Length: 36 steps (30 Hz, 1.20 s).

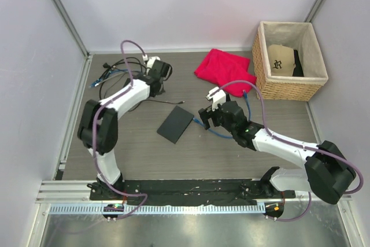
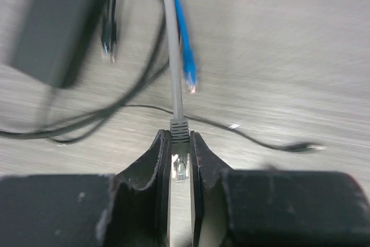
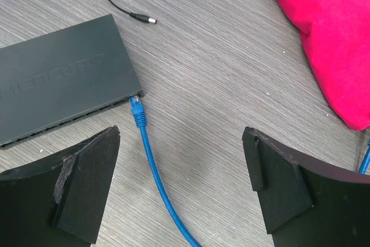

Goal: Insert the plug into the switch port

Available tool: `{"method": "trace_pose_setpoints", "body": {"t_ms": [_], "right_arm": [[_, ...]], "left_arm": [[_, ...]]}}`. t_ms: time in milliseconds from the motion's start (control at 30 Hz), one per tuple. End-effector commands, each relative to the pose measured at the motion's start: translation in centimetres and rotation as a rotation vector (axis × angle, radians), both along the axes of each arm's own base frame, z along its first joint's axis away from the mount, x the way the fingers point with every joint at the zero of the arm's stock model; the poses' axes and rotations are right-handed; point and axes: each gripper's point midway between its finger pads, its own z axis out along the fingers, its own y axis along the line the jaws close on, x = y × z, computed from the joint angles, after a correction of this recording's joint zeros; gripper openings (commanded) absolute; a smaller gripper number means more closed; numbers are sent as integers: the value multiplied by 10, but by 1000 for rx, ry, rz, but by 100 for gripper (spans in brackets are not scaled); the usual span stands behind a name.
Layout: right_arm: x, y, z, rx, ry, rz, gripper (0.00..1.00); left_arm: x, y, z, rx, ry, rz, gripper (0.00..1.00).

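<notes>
Grey wood-grain table point(image 1: 144, 154), with the switch point(image 1: 175, 124) lying flat around the middle of it, turned at an angle. My left hand point(image 2: 179, 138) is a little left of centre, just beyond the switch. It's clamped on the plug point(image 2: 180, 169) of a grey cable point(image 2: 170, 44): clear plug pinched between both fingers point(image 2: 153, 166), cable running straight out away from me. Around it on the table are a loose blue cable end point(image 2: 188, 67), a black power brick point(image 2: 52, 27) off to the left, and a thin black cord point(image 2: 300, 147) snaking across, all a bit blurry.

My right hand point(image 3: 180, 154) is spread wide with nothing in it, hovering just right of the switch. From its wrist view the ports run along the long edge facing me, and a blue plug point(image 3: 137, 114) has its tip right at the end port by the corner. Can't tell if it's actually seated or only touching. Its blue cable point(image 3: 162, 195) runs back between my fingers. A small barrel connector point(image 3: 143, 19) lies just beyond the switch.

Red cloth point(image 1: 225, 69) sits to the far right of the switch, and next to that is a wicker basket point(image 1: 286, 91) with a beige cap point(image 1: 279, 59) in it.
</notes>
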Motion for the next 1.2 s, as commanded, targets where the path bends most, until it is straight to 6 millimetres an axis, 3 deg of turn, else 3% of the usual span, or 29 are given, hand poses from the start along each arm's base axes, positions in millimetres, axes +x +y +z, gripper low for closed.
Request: {"method": "trace_pose_setpoints", "body": {"t_ms": [0, 33, 67, 167, 200, 267, 300, 367, 400, 467, 500, 533, 600, 633, 667, 733, 767, 833, 867, 933, 1067, 1167], "right_arm": [[3, 3, 29, 76, -62, -6, 95], [2, 2, 31, 76, -66, -7, 95], [1, 1, 32, 78, -68, -8, 95], [-1, -2, 40, 94, -79, -15, 95], [-3, -4, 40, 91, -72, -17, 95], [-8, -7, 48, 114, -76, -21, 95], [-11, -9, 48, 113, -66, -25, 94], [-16, -12, 58, 151, -74, -30, 94], [-19, -14, 60, 160, -64, -38, 95], [-23, -20, 71, 193, -76, -57, 94], [-27, -23, 70, 198, -58, -65, 94], [-29, -25, 73, 210, -57, -72, 94], [-34, -32, 82, 243, -62, -97, 94], [-37, -35, 80, 262, -38, -117, 94], [-41, -37, 84, 282, -43, -119, 94], [-47, -37, 83, 303, -21, -110, 94], [-51, -38, 83, 307, -14, -104, 94], [-58, -35, 85, 315, 2, -73, 93], [-62, -37, 85, 312, 9, -64, 93], [-68, -38, 84, 305, 24, -51, 93], [-83, -38, 93, 295, 10, 32, 93], [-102, -21, 96, 328, 42, 168, 92]], "left_arm": [[22, 6, 174, -57, -339, -21, 0], [21, 12, 193, -45, -361, -16, 0], [27, 18, 241, -55, -457, 5, 0], [28, 36, 295, -30, -533, 21, 0], [25, 35, 330, -57, -598, 14, 0], [18, 30, 347, -95, -612, -21, 0], [10, 17, 357, -144, -626, -76, 0], [1, 1, 354, -176, -614, -137, 1], [-15, -15, 358, -210, -619, -195, 1], [-28, -38, 328, -219, -554, -278, 2], [-43, -62, 319, -253, -526, -367, 2], [-56, -71, 298, -264, -491, -416, 2], [-83, -102, 277, -303, -448, -533, 2], [-98, -114, 275, -338, -460, -600, 2], [-110, -124, 241, -325, -392, -651, 2], [-141, -150, 219, -329, -356, -784, 2], [-160, -161, 190, -302, -296, -851, 2], [-177, -170, 168, -256, -263, -940, 1], [-195, -177, 147, -234, -215, -1002, 1], [-219, -191, 133, -207, -194, -1115, 1], [-247, -202, 112, -144, -183, -1274, 1], [-261, -202, 109, -129, -201, -1350, 1]]}}
